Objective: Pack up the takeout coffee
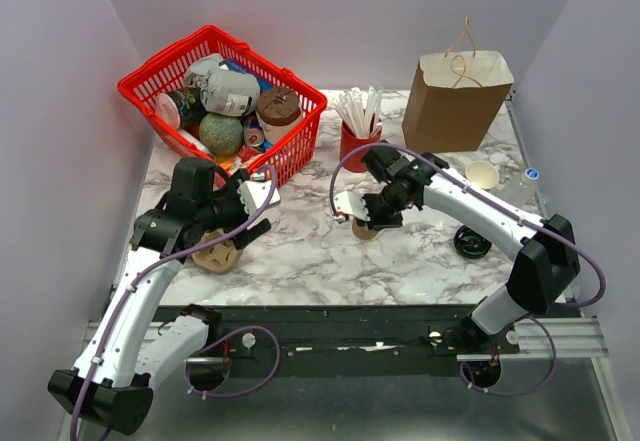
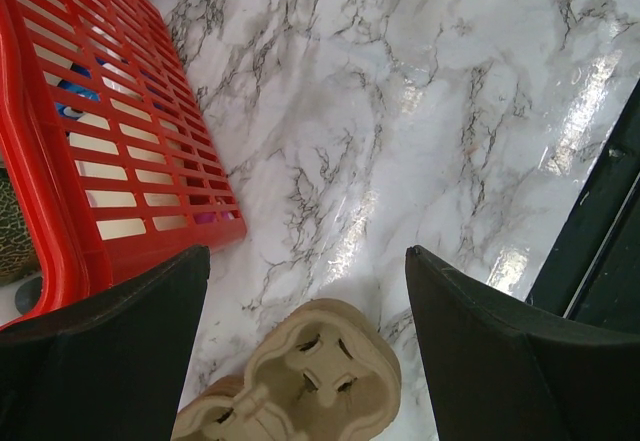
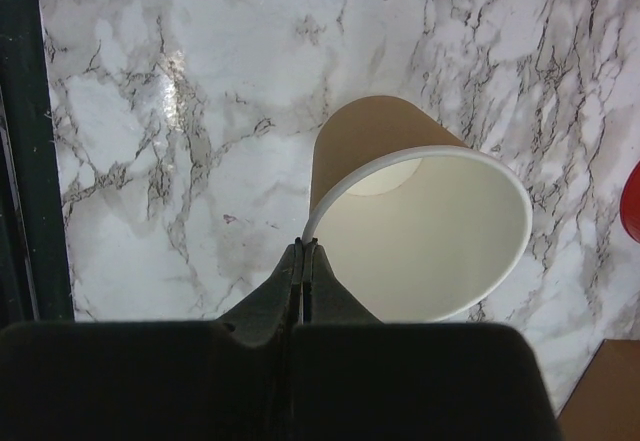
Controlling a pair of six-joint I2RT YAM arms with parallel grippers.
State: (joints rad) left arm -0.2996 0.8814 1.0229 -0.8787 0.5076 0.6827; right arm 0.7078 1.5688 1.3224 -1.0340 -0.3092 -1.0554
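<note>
**Right hand pinches the rim of the open brown cup, mid-worktop**

From where I stand, the right hand has its two fingers pressed together on the white rim of the brown paper coffee cup, nipping the near side of the lip. The cup has no lid on it and its pale inside shows bare. It sits about the middle of the marble worktop, a little toward the near edge. I cannot tell whether its base is resting on the surface or is just off it.

The left hand is spread wide and holds nothing. It hangs over the moulded cardboard cup carrier, which lies close to the worktop's left edge, just on the near side of the red basket. The basket fills the far left corner and is heaped with goods.

A brown paper bag stands upright in the far right corner. A lidless tan cup stands in front of it by the right edge. A loose black lid lies nearer along that same edge, well apart from the pinched cup. The red straw cup stands just beyond the right hand, toward the far edge.
</note>
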